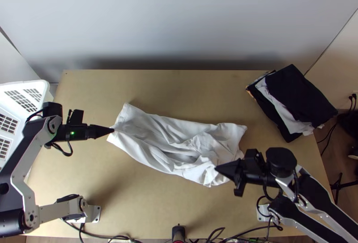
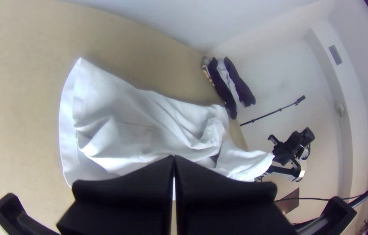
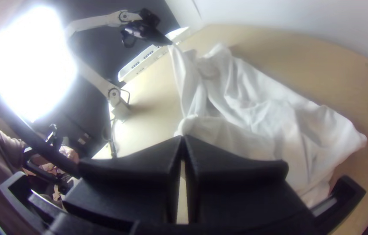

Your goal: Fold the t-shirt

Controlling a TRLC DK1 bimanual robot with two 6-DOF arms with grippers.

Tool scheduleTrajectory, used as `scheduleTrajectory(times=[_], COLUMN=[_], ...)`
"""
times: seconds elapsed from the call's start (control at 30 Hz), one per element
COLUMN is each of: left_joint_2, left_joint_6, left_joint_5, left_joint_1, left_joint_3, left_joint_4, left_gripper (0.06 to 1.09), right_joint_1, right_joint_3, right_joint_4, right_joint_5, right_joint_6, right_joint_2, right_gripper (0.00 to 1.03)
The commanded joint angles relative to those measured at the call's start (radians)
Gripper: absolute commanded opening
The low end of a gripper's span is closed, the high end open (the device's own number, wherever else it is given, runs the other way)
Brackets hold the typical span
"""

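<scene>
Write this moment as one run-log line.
white shirt: rumpled | left tool: shut on one end | right tool: shut near other end

T-shirt (image 1: 147, 129): showing plain white
Table (image 1: 192, 95): showing tan
Basket (image 1: 38, 87), left: showing white
Clothes pile (image 1: 297, 93), far right: showing black, navy, pale grey
Left gripper (image 1: 112, 130), right gripper (image 1: 216, 168): showing black

there are 1 wooden table (image 1: 179, 86), 1 white t-shirt (image 1: 145, 129), 1 pile of clothes (image 1: 297, 93), 1 white basket (image 1: 27, 84), 2 robot arms (image 1: 18, 182) and also 2 black grippers (image 1: 112, 130).
</scene>
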Motion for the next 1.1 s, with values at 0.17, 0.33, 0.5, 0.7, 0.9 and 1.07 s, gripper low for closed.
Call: scheduleTrajectory(times=[0.17, 0.33, 0.5, 0.7, 0.9, 1.07], left_joint_2=[0.171, 0.242, 0.265, 0.266, 0.277, 0.283], left_joint_6=[-0.165, -0.241, -0.246, -0.245, -0.238, -0.24], left_joint_5=[-0.084, -0.136, -0.148, -0.151, -0.159, -0.214], left_joint_1=[0.007, 0.016, 0.024, 0.041, 0.064, 0.021], left_joint_3=[0.066, 0.102, 0.108, 0.108, 0.108, 0.099], left_joint_4=[0.179, 0.225, 0.231, 0.231, 0.231, 0.231], left_gripper=[0.09, 0.09, 0.09, 0.09, 0.09, 0.09], right_joint_1=[-0.232, -0.326, -0.369, -0.396, -0.488, -0.56], right_joint_3=[-0.007, 0.012, 0.029, 0.051, 0.101, 0.094], right_joint_4=[0.132, 0.178, 0.215, 0.275, 0.31, 0.31], right_joint_5=[-0.052, -0.079, -0.079, -0.073, -0.058, -0.055], right_joint_6=[-0.007, -0.01, -0.006, 0.034, 0.076, 0.074], right_joint_2=[0.16, 0.257, 0.346, 0.423, 0.515, 0.556], right_gripper=[0.02, 0.02, 0.02, 0.02, 0.02, 0.02])
